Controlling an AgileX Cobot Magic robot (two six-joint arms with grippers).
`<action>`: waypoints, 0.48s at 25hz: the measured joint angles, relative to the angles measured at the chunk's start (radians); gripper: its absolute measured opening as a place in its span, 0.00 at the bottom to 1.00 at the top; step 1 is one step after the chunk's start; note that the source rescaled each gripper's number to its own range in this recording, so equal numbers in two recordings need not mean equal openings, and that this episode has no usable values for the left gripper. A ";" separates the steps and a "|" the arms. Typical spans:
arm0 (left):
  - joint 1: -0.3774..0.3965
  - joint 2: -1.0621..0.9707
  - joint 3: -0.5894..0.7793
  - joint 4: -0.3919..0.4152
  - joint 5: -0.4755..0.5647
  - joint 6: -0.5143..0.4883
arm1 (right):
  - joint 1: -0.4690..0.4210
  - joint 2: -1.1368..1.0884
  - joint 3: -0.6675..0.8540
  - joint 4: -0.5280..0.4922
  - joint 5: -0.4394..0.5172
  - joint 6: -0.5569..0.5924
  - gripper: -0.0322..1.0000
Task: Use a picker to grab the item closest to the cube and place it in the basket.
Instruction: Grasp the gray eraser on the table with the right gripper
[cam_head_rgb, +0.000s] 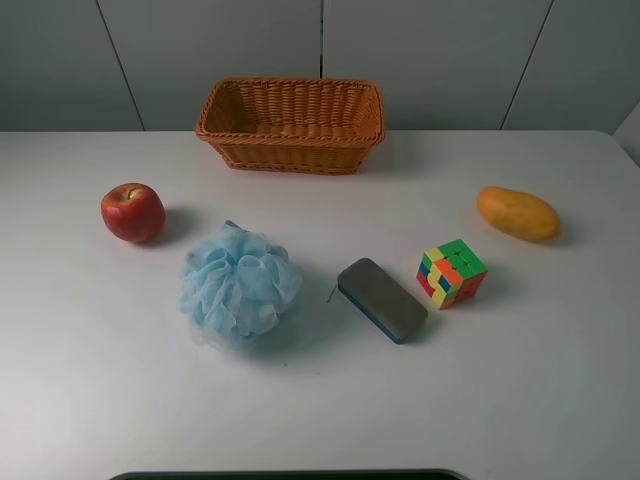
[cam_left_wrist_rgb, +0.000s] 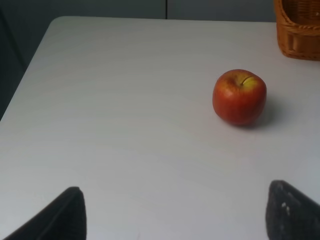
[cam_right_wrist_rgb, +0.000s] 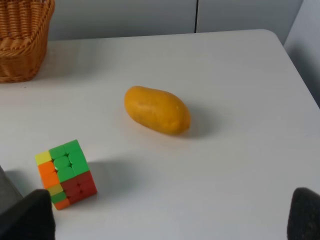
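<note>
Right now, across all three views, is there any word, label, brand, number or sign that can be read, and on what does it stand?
None: no readable text shows in any view.
The cube shows only plain coloured squares.
The dark grey block, basket, apple, mango and bath pouf bear no markings.
The left gripper and right gripper show plain black parts, no lettering.

On the bench (cam_head_rgb: 500, 400) the basket (cam_head_rgb: 290, 150) stands at the back, near the middle. In front of it and well apart, the apple (cam_head_rgb: 132, 212) lies far left and the mango (cam_head_rgb: 517, 213) far right. Nearer the front, a row runs left to right: pouf (cam_head_rgb: 240, 285), block (cam_head_rgb: 382, 299), cube (cam_head_rgb: 451, 272). The block lies aslant, just beside the cube and near the pouf.
</note>
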 joint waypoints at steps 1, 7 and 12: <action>0.000 0.000 0.000 0.000 0.000 0.000 | 0.000 0.000 0.000 0.000 0.000 0.000 1.00; 0.000 0.000 0.000 0.000 0.000 0.000 | 0.000 0.005 -0.040 -0.004 -0.007 -0.007 1.00; 0.000 0.000 0.000 0.000 0.000 0.000 | 0.000 0.129 -0.143 -0.026 -0.020 -0.061 1.00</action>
